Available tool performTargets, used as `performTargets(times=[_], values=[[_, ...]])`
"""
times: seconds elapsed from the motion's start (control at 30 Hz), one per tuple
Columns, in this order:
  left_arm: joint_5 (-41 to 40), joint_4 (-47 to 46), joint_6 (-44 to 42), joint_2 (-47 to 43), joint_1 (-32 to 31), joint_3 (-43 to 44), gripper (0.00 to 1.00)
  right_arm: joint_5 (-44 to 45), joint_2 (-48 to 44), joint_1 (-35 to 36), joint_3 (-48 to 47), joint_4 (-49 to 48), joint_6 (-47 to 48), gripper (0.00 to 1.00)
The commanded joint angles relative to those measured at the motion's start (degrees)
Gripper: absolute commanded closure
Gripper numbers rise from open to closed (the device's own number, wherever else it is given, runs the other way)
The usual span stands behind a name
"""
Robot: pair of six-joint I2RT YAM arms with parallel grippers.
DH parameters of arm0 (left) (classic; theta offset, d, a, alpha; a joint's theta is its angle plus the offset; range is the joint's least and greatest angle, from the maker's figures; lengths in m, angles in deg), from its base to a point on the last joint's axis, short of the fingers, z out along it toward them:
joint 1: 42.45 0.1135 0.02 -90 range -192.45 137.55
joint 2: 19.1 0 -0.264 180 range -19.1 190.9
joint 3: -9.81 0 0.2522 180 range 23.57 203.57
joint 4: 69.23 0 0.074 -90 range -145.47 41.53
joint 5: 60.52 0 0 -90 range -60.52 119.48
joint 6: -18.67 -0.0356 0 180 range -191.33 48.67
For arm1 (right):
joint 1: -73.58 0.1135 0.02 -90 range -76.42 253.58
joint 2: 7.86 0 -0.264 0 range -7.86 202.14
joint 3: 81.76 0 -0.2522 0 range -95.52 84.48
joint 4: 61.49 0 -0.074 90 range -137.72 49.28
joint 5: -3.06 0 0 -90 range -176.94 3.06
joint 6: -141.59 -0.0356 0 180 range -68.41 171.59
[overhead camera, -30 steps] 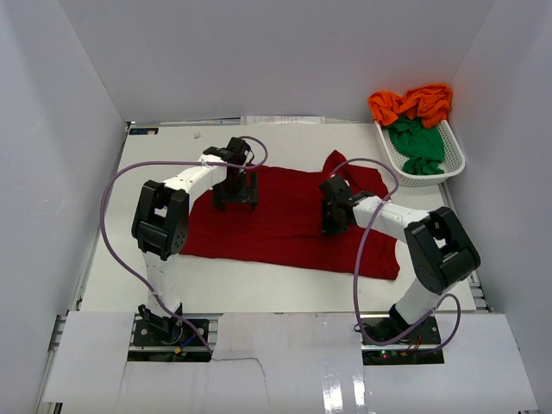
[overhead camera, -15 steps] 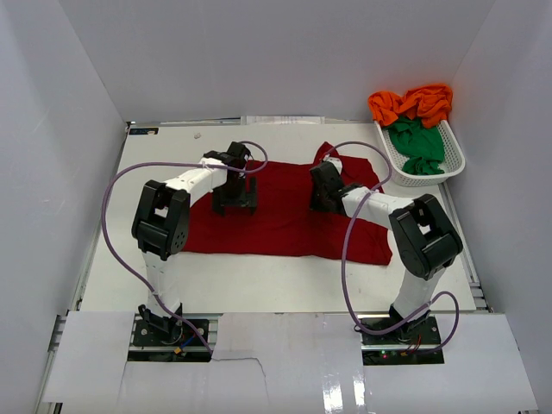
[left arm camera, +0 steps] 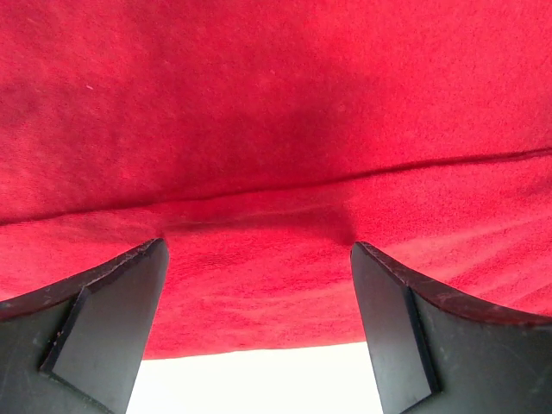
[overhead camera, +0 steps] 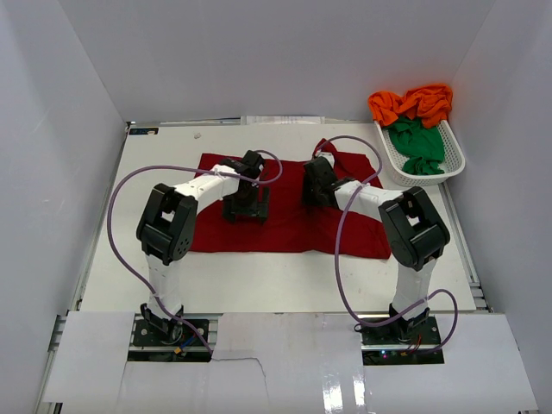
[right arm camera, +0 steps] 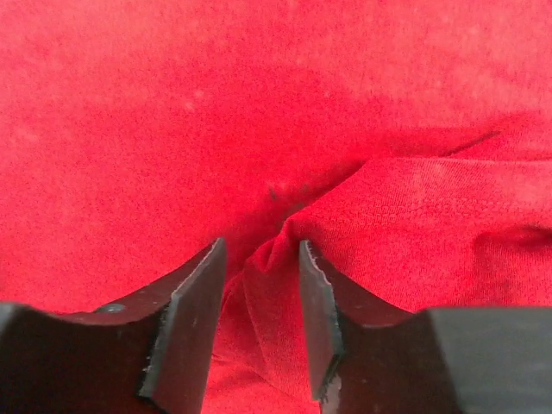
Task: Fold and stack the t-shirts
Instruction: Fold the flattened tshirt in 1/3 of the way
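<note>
**Claws: right a little apart, left wide**

At the right gripper (right arm camera: pixel 259 250), parted a little, with a raised fold of the dark red t-shirt (overhead camera: pixel 285 228) between the fingers (right arm camera: pixel 185 328), not visibly squeezed. At the left gripper (left arm camera: pixel 259 250), spread wide just above the same cloth, holding nothing. Laid flat mid-table as a rough rectangle, a seam running across, bunched and turned over at the far right corner. Reaching forward from both bases, elbows raised, wrists bent down over the shirt's far half, side by side. Heaped in the white lattice basket (overhead camera: pixel 448 168) at the far right: an orange t-shirt (overhead camera: pixel 427 99) over the rim, a green t-shirt (overhead camera: pixel 414 138) inside. Beneath, a white table (overhead camera: pixel 259 276); around, plain white walls (overhead camera: pixel 259 52).
</note>
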Motion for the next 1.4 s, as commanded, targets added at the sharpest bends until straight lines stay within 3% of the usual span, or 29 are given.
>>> performTargets(times=[0.0, 0.03, 0.13, 0.43, 0.77, 1.0, 1.23, 1.37], values=[[-0.82, -0.58, 0.73, -4.28, -0.43, -0.99, 0.02, 0.36, -1.10, -0.08, -2.22, -0.16, 1.68, 0.53], [-0.90, -0.58, 0.81, -4.37, -0.69, -0.99, 0.02, 0.54, -1.46, -0.25, -2.48, 0.10, 2.03, 0.40], [-0.99, -0.40, 1.08, -4.90, -1.31, -0.90, 0.02, 0.80, -3.82, -0.69, -3.18, 0.37, 3.79, 0.39], [-1.52, 0.74, 2.83, -4.99, -6.05, -0.73, 0.02, -1.30, -3.14, -3.15, -7.39, 2.56, 6.78, 0.39], [0.50, 0.65, 4.77, -2.97, -8.69, 1.38, 0.02, -2.45, 7.59, -3.77, -26.71, 24.44, 8.98, 0.50], [1.38, 0.48, 8.54, -0.42, -13.69, 8.58, 0.02, -3.86, 13.92, -3.68, -38.24, 40.25, 10.39, 0.52], [5.48, -3.91, 12.59, -0.15, -16.95, 7.19, 0.02, -4.91, 13.39, -3.68, -37.11, 42.47, 11.00, 0.52], [8.14, -11.27, 16.27, -1.73, -17.13, 0.52, 0.02, -5.88, 13.92, -3.68, -35.79, 42.74, 11.44, 0.52]])
